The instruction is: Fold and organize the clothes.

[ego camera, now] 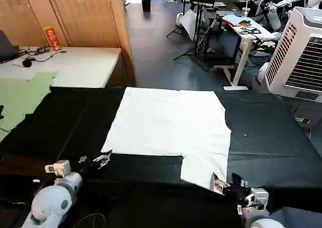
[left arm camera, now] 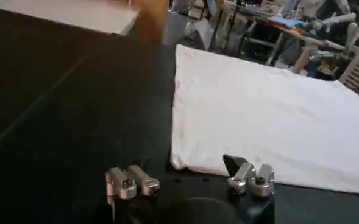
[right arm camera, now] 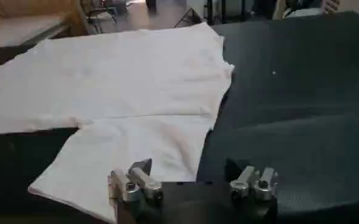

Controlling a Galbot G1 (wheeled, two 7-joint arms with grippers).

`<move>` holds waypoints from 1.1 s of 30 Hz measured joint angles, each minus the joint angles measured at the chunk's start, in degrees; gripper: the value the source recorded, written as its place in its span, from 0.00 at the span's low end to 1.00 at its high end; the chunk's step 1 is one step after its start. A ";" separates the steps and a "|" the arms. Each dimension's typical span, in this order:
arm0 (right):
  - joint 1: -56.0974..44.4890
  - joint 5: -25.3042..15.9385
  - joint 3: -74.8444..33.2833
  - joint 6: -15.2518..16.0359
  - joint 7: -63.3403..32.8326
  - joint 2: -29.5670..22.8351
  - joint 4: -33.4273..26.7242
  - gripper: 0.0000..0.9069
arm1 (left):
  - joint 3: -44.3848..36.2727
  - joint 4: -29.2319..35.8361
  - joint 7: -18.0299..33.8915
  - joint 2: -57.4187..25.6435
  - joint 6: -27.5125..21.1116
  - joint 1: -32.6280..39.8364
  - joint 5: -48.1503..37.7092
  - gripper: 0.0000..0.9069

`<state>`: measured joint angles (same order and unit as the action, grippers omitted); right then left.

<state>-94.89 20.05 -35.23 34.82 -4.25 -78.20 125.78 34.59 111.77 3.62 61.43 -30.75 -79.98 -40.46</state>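
The clothes are one white T-shirt (ego camera: 168,120), spread flat with its plain side up on the black table (ego camera: 271,137). One short sleeve (ego camera: 204,170) points toward the near edge. My left gripper (ego camera: 95,160) hovers open just short of the shirt's near-left corner (left arm camera: 178,161), which lies ahead between the open fingers of the left gripper (left arm camera: 188,173). My right gripper (ego camera: 229,183) is open at the sleeve's near end. In the right wrist view the right gripper (right arm camera: 188,170) has one finger over the sleeve (right arm camera: 124,158) and the other over bare table.
A pale green cloth (ego camera: 20,99) lies at the far left. Behind it stands a white table (ego camera: 75,67) with a red can (ego camera: 52,36) and cables. A white air cooler (ego camera: 302,57) stands at the back right. Bare black tabletop lies on both sides of the shirt.
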 joint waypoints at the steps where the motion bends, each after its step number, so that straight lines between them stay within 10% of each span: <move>1: 0.00 -0.07 0.05 0.00 -0.02 -0.01 -0.12 0.80 | -0.03 -0.15 -0.42 0.00 -0.13 0.09 0.64 0.97; 2: 0.00 -0.14 0.10 0.01 -0.05 -0.03 -0.23 0.71 | -0.10 -0.21 -0.75 0.00 -0.23 0.14 1.21 0.59; 3: 0.01 -0.16 0.16 0.02 -0.13 -0.04 -0.32 0.71 | -0.15 -0.23 -0.80 0.00 -0.28 0.18 1.33 0.59; 4: 0.01 -0.16 0.19 0.03 -0.21 -0.06 -0.36 0.60 | -0.20 -0.28 -0.80 0.00 -0.44 0.26 1.54 0.17; 16: -0.51 -0.31 0.75 0.38 -1.52 -0.78 -0.29 0.08 | -1.57 -2.36 -1.34 0.62 -0.12 1.22 5.01 0.00; 33: -10.01 -0.33 -0.52 1.81 -5.79 -1.38 10.56 0.03 | -0.04 3.29 -1.33 0.53 0.46 -4.13 6.11 0.00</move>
<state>-104.89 19.72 -35.75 36.63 -10.04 -79.58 136.34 34.55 115.07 2.29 61.97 -30.29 -84.11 -34.35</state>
